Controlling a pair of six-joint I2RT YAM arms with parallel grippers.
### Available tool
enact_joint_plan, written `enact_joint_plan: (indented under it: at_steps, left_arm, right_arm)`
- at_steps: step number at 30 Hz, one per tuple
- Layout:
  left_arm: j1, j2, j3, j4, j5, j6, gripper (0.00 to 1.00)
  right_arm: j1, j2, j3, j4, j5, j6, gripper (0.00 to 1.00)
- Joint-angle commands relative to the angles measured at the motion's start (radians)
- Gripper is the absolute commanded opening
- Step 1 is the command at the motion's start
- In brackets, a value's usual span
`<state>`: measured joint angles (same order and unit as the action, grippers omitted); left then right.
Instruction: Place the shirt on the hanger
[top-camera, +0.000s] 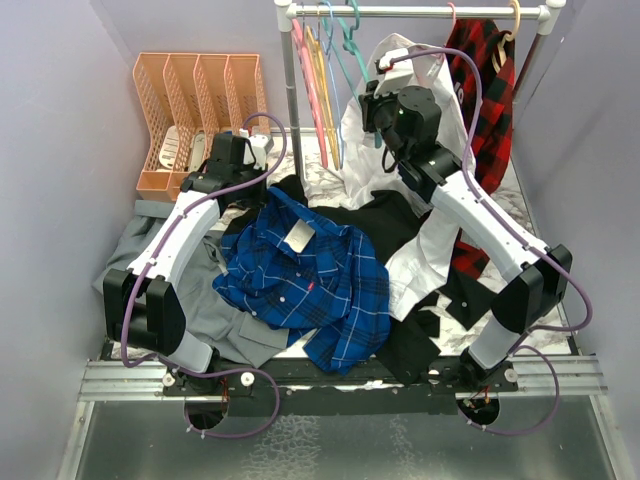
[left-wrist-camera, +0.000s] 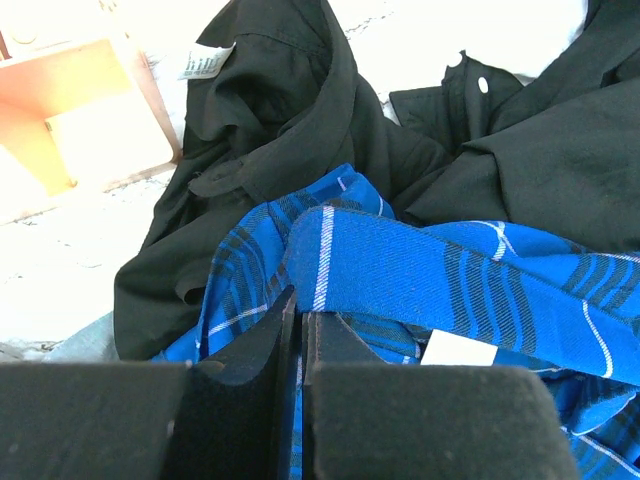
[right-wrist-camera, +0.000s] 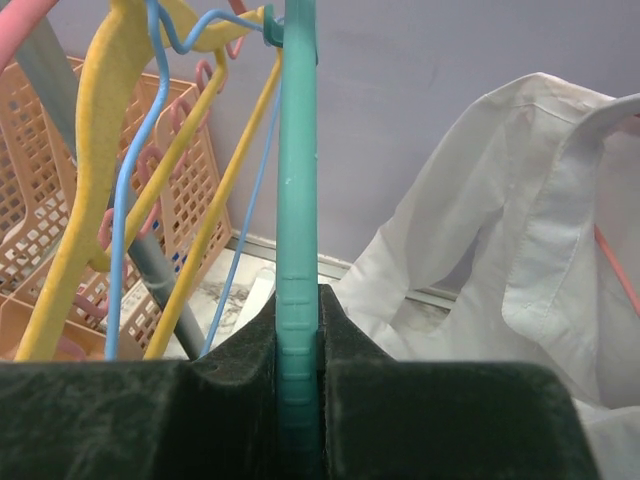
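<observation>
The royal-blue plaid shirt (top-camera: 310, 280) lies crumpled on the table in front of both arms, its collar end toward the left arm. My left gripper (top-camera: 262, 187) sits at that end. In the left wrist view its jaws (left-wrist-camera: 299, 305) are pressed together with blue shirt (left-wrist-camera: 450, 280) fabric between them. The teal hanger (top-camera: 347, 45) hangs from the rail at the back. My right gripper (top-camera: 364, 102) is up beside it. In the right wrist view the hanger (right-wrist-camera: 297, 200) runs straight up out of the gripper (right-wrist-camera: 298, 300), which is shut on its ribbed arm.
Pink, yellow and thin blue hangers (right-wrist-camera: 120, 200) hang left of the teal one on the rail (top-camera: 420, 12). A white shirt (top-camera: 420, 250) and a red-black plaid shirt (top-camera: 490, 90) hang at the right. Black garments (left-wrist-camera: 270, 110), a grey shirt (top-camera: 215, 300) and an orange rack (top-camera: 200, 100) surround the blue shirt.
</observation>
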<state>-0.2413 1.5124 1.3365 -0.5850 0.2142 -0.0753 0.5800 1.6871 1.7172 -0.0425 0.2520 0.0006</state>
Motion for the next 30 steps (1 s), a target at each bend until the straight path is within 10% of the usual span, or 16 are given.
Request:
enact_joint_plan:
  at_steps: [1, 20, 30]
  left_arm:
    - [0.013, -0.03, 0.004, 0.007, 0.011, 0.011, 0.0]
    - [0.018, 0.045, 0.013, 0.002, 0.075, -0.021, 0.0]
    - [0.017, 0.13, 0.04, 0.003, 0.064, -0.029, 0.0]
  right_arm:
    - [-0.006, -0.055, 0.029, -0.001, 0.014, -0.009, 0.01]
    - [-0.005, -0.506, -0.198, -0.32, -0.081, 0.188, 0.01]
    - [-0.006, -0.911, -0.276, -0.821, -0.511, 0.302, 0.01]
